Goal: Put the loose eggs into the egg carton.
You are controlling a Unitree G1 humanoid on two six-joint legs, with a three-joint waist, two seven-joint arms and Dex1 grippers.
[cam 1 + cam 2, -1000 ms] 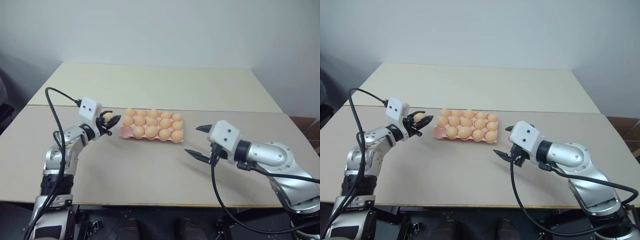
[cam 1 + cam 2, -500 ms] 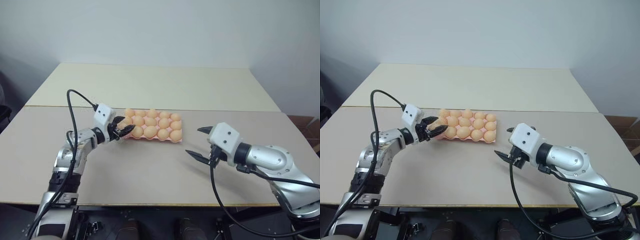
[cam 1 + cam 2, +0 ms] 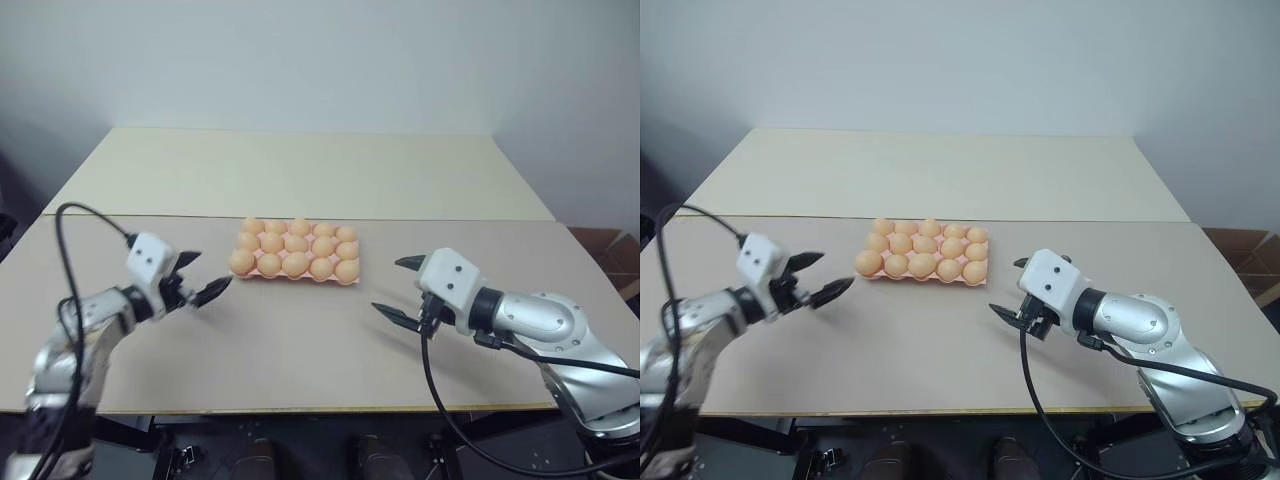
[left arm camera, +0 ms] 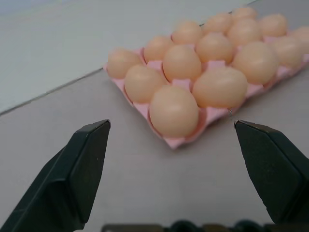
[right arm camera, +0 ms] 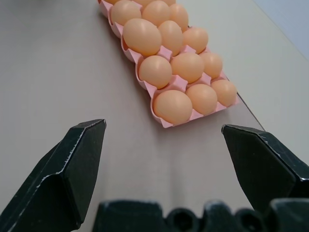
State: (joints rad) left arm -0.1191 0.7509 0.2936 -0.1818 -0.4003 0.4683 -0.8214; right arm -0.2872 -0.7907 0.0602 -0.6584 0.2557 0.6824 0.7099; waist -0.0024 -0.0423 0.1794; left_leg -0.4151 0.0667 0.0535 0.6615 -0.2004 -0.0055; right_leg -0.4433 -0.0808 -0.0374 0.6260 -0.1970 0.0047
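Pink moulded egg carton (image 3: 296,268) sits mid-table, every cup I can see filled with eggs (image 3: 242,262). Both tools, left tool (image 3: 198,284) and right tool (image 3: 396,289), gape wide and empty. Eggs look light, smooth, brittle; pinch gently across the middle.

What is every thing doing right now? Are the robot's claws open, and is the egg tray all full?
left gripper: open, empty, beside the carton.
right gripper: open, empty, apart from the carton.
egg carton: flat on the table, every cup filled.
eggs: fifteen, all sitting in cups, none loose on the table.
table: holds the carton.
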